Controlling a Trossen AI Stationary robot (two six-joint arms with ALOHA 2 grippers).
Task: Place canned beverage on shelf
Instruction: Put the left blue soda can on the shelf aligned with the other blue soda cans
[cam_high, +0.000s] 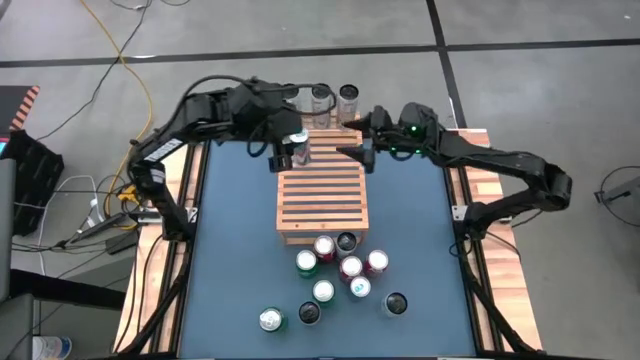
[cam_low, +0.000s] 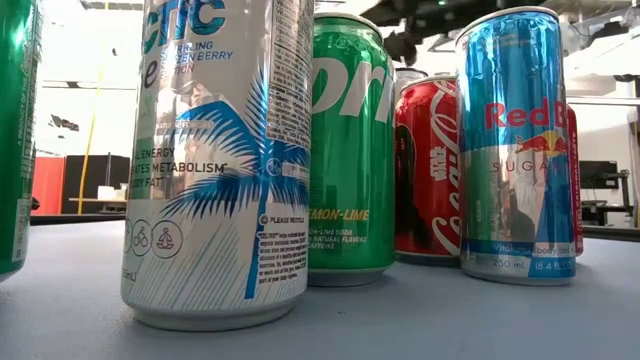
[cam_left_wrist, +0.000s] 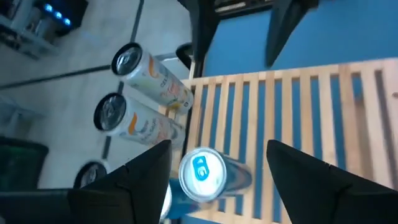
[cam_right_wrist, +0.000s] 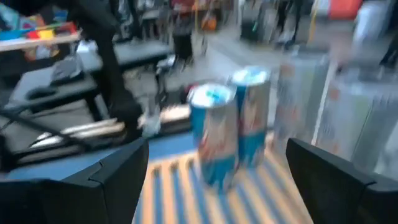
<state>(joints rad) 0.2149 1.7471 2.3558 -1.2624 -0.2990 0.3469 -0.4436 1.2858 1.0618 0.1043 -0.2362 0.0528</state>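
Observation:
The shelf (cam_high: 322, 195), a light-brown slatted rack, lies in the middle of the blue table. A blue-and-silver can (cam_left_wrist: 203, 172) stands upright on the slats at the shelf's far left corner (cam_high: 300, 150). My left gripper (cam_left_wrist: 219, 149) hovers above it, open, one finger on each side of the can's top and apart from it. In the right wrist view a second blue can (cam_right_wrist: 252, 115) stands close beside the first (cam_right_wrist: 214, 134). My right gripper (cam_high: 358, 155) is open over the shelf's far right part, with nothing between its fingers (cam_right_wrist: 217, 146).
Three tall white-and-orange cans (cam_high: 320, 97) (cam_high: 348, 95) stand just beyond the shelf's far edge. Several cans (cam_high: 340, 265) cluster on the table by the shelf's near edge, filling the low view (cam_low: 350, 150). Most of the shelf's slats are bare.

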